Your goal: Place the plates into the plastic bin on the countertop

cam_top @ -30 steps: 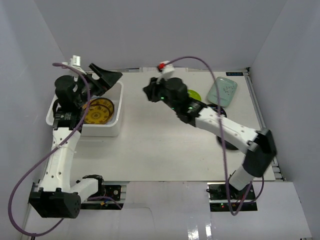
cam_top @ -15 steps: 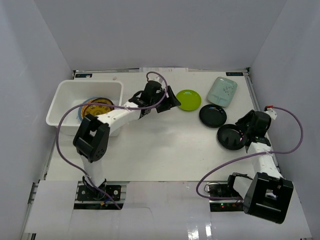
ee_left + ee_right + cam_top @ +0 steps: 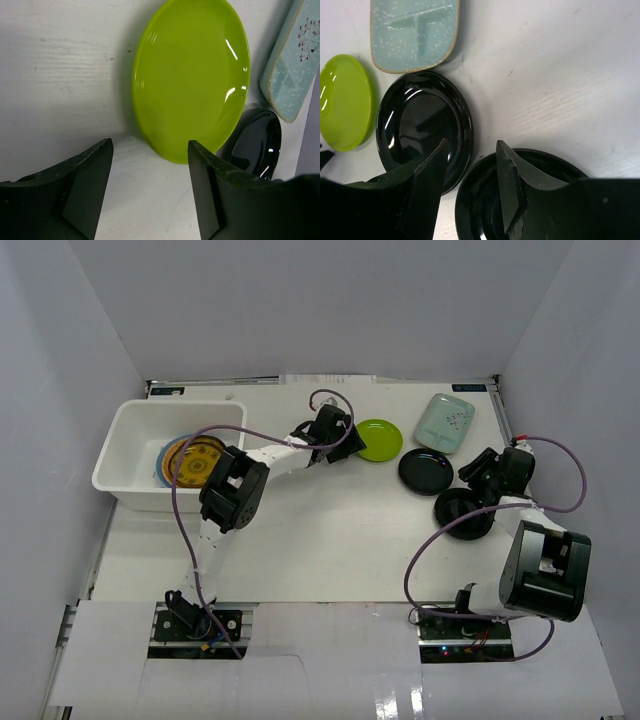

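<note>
Well, I found the left gripper [image 3: 150,150] with its fingers spread and empty at the rim of the glossy lime green round plate [image 3: 192,75], which lay flat on the white matte countertop [image 3: 330,530]. The right gripper [image 3: 472,147], fingers likewise apart, hung above the farther glossy black round plate [image 3: 422,125] and the nearer glossy black round plate [image 3: 475,210]. The pale mint rounded rectangular plate [image 3: 445,423] lay at the table's one o'clock. The white rectangular plastic bin [image 3: 130,412], at ten o'clock, held a brown-and-gold patterned plate [image 3: 195,462].
</note>
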Robot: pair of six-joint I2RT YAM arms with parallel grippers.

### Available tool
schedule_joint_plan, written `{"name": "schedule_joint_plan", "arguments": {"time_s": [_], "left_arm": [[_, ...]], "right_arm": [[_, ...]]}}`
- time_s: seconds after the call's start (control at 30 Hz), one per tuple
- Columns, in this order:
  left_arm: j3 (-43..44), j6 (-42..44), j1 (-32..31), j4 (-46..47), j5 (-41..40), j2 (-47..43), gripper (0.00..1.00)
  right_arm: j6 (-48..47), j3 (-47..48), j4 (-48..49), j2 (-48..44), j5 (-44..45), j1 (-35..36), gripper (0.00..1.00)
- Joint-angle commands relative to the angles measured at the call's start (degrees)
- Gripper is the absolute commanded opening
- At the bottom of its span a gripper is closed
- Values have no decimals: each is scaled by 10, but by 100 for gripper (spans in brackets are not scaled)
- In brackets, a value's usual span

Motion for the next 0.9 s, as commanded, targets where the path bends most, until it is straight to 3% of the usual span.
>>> {"name": "schedule_joint_plan", "arguments": {"time_s": [0.0,0.1,0.23,0.4,0.43,0.53,0.57,0.67,0.77,0.87], "left_arm": [[62,-4,1,-9,-9,38,71],[79,-8,4,-11,-10,60,66],[96,-19,10,-5,-8,89,50],[85,-24,16,12,-10,93,38],[79,-28,18,17,-11,91,34],[50,-29,26,21,-18,76,3],[38,-26,30,19,-22,67,0],[-36,-13,40,32,-36,8,0],[-120,1,46,56,-27,-80,0],[-182,14,50,83,-11,-184,0]], "right_arm": [[-18,28,58,37,-53,1,50],[-35,51,52,77,-88,1,50],[-33,77,39,124,-117,1,51],[-14,87,62,177,-146,1,52],[-10,90,64,185,-152,1,52],[0,91,68,206,-167,1,47],[6,89,71,211,-174,2,38],[23,70,90,211,-180,9,19],[35,47,116,197,-177,25,9],[50,22,140,170,-174,44,8]]}}
